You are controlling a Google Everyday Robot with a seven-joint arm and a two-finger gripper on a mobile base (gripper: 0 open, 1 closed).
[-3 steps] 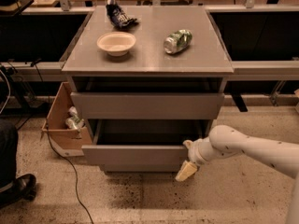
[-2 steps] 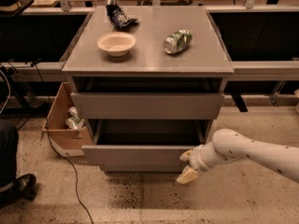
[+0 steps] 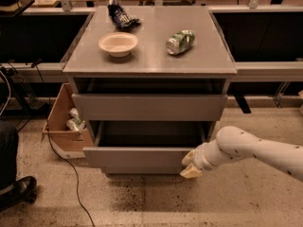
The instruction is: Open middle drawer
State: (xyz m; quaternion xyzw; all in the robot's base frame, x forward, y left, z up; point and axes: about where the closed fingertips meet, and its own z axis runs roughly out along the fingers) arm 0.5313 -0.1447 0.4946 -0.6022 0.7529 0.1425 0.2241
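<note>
The grey cabinet (image 3: 149,65) shows two flat drawer fronts. The upper front (image 3: 149,107) stands out only slightly. Below it the middle drawer (image 3: 137,159) is pulled out, and its shallow dark interior (image 3: 149,135) shows. My gripper (image 3: 191,165), cream-coloured at the end of the white arm (image 3: 255,150), is at the right end of that drawer's front panel and touches it. The arm reaches in from the right. Anything below the pulled-out drawer is hidden.
On the cabinet top lie a white bowl (image 3: 118,43), a crushed green can (image 3: 180,41) and a dark bag (image 3: 121,15). A cardboard box (image 3: 64,122) with bottles stands at the cabinet's left, with a cable (image 3: 71,178) on the floor. A person's shoe (image 3: 19,190) is at far left.
The gripper has stayed at the right end of the pulled-out drawer's front, rising only slightly. The drawer stands out about as far as before.
</note>
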